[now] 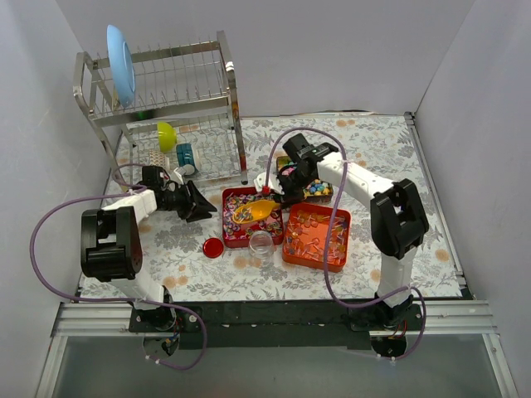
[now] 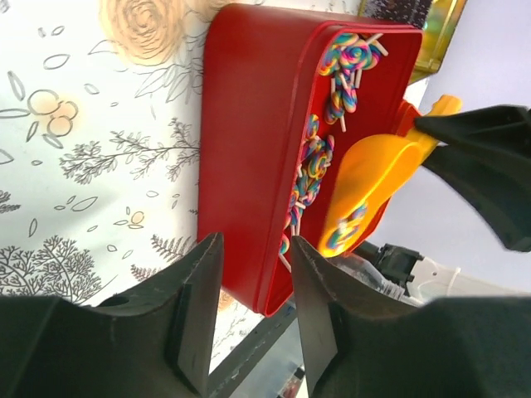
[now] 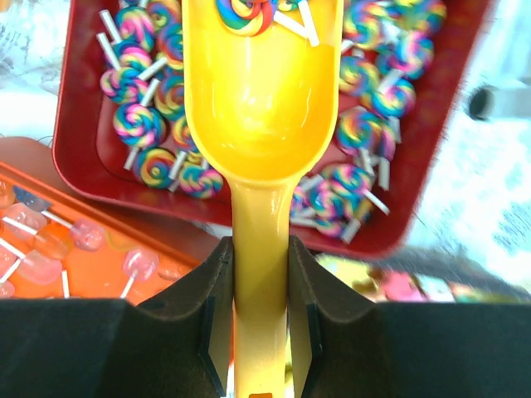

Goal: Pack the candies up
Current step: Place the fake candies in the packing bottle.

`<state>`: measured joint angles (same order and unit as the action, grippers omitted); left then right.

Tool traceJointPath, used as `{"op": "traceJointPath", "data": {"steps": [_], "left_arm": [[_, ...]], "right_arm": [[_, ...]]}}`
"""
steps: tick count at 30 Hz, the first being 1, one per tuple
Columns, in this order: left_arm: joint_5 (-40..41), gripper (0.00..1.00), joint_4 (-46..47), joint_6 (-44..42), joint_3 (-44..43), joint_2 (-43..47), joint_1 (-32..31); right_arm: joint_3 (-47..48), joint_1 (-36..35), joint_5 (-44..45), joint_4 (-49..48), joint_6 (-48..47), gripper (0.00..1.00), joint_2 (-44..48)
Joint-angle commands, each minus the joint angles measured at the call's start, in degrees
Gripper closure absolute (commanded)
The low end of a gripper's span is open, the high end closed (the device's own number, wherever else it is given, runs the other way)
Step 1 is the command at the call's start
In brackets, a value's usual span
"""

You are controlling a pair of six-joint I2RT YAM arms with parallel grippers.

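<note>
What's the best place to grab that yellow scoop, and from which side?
Grip the yellow scoop by its narrow handle, coming from the handle's end, behind the bowl, as the right gripper does. The handle is straight and slim enough to sit between the fingers. The bowl is wide and rounded and carries a swirl lollipop, so pinching there would probably slip or spill.

Candies [image 1: 236, 229] in 3 trays [image 1: 314, 264]; scoop [image 1: 251, 211] over left tray [image 1: 225, 215]; cup [image 1: 261, 242] before trays; lid [image 1: 213, 247] left of cup.

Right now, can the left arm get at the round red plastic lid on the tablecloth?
Probably yes: the round red lid lies in the open near the left arm, with nothing between them.
</note>
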<state>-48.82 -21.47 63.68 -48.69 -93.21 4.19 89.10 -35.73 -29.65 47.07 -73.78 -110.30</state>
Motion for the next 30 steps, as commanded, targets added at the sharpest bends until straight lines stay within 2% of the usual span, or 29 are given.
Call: {"op": "traceJointPath", "data": {"steps": [1,11,16,23,30], "left_arm": [[-3.6,0.62,-2.3,-4.8,-2.8,2.9,0.3],[-5.7,0.59,0.6,-5.6,1.1,4.6,0.2],[-2.5,0.58,1.7,-4.1,3.5,7.4,0.3],[-2.7,0.58,5.7,-2.0,5.9,10.1,0.3],[-2.2,0.57,8.6,0.6,8.6,14.8,0.3]], "right_arm": [[0.5,1.9,-4.0,-3.2,4.2,0.99,5.8],[0.5,2.7,-1.4,0.7,5.4,0.99,15.6],[2.6,2.5,2.0,9.1,2.9,0.99,18.6],[4.2,-1.8,13.2,18.8,-2.8,0.99,21.9],[2.7,-5.5,19.4,22.6,-5.1,0.99,24.7]]}}
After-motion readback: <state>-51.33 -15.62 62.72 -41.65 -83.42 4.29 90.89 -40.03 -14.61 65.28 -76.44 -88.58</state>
